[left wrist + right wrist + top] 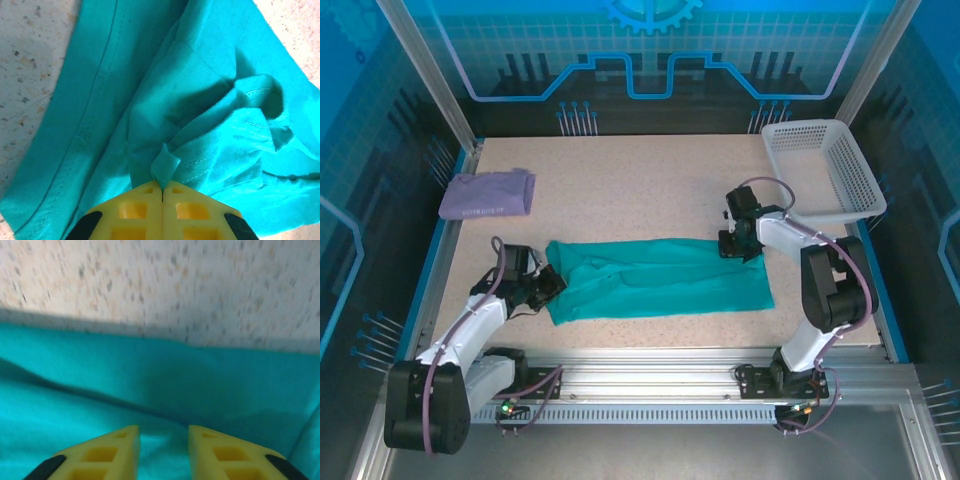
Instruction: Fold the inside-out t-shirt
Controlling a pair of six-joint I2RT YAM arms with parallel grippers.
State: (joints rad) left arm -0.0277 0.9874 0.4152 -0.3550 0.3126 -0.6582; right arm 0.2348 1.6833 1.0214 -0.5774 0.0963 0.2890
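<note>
My left jaws pinch the left end of the t-shirt [660, 278], lying along the bench's [650, 180] near edge; my right jaws hang narrowly parted over its right end.

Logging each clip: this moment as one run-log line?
left tool: shut on t-shirt | right tool: open over t-shirt | t-shirt: on table
</note>
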